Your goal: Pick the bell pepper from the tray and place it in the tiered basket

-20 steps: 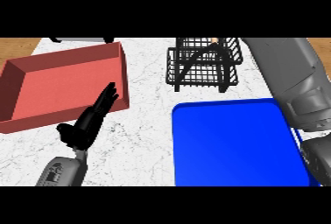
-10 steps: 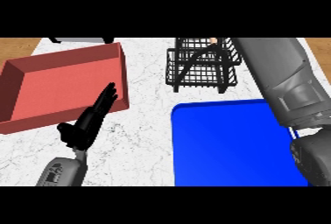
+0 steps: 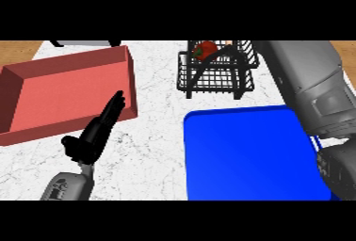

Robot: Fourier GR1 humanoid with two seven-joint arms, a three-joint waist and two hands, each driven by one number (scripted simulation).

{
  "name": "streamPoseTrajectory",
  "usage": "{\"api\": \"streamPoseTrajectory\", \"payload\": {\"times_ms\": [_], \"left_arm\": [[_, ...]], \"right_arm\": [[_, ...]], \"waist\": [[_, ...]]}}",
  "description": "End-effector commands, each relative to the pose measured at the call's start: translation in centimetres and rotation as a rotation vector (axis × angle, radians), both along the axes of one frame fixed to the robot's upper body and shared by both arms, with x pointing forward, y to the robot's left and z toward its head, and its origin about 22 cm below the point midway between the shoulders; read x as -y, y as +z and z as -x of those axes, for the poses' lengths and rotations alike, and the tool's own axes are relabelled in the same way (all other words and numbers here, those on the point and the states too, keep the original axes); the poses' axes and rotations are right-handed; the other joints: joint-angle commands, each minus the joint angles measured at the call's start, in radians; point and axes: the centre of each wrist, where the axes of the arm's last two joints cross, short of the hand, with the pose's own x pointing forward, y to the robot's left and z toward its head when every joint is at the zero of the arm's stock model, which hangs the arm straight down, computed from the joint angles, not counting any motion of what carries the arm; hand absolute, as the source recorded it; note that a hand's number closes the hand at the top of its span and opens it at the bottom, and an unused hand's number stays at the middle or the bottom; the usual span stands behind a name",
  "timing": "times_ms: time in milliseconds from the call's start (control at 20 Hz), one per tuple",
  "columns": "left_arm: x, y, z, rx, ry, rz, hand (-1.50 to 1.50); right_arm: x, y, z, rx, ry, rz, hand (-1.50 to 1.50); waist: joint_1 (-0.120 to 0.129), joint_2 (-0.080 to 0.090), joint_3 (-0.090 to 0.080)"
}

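A red bell pepper (image 3: 206,49) sits in the upper tier of a black wire tiered basket (image 3: 217,77) at the far side of the white marble desk (image 3: 156,136), behind a blue tray (image 3: 250,155). The left robot hand (image 3: 94,134) rests released, fingers straight, beside a red bin (image 3: 62,94). The right robot hand is hidden beyond its grey forearm (image 3: 309,89), so its state cannot be told.

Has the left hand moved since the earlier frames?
No. The left hand shows at the same spot, fingertips beside the red bin's near right corner, open and resting.

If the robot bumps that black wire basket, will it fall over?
Maybe. The tiered basket looks tall on thin legs, so a shove high up could tip it. Its open wire probably makes it light and easy to slide. The red bell pepper riding high adds some top weight.
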Motion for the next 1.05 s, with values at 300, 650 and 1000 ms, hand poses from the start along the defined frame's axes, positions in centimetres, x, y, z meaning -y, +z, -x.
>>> {"api": "streamPoseTrajectory", "payload": {"times_ms": [300, 650, 1000], "left_arm": [[-1.4, -1.7, 1.4, -0.066, 0.014, -0.005, 0.00], [-0.4, -1.6, 1.0, -0.064, 0.011, -0.017, 0.00], [-0.5, -0.6, 1.0, -0.067, 0.008, 0.005, 0.00]], "right_arm": [[9.8, 2.4, 0.2, 0.295, -0.489, -0.021, -1.50], [22.4, 1.3, 3.0, 0.382, -0.570, -0.186, -1.50], [34.2, 1.1, 9.1, 0.360, -0.531, -0.147, -1.50]], "waist": [[-0.009, 0.004, -0.002], [-0.023, 0.004, -0.001], [-0.013, 0.006, 0.000]]}}
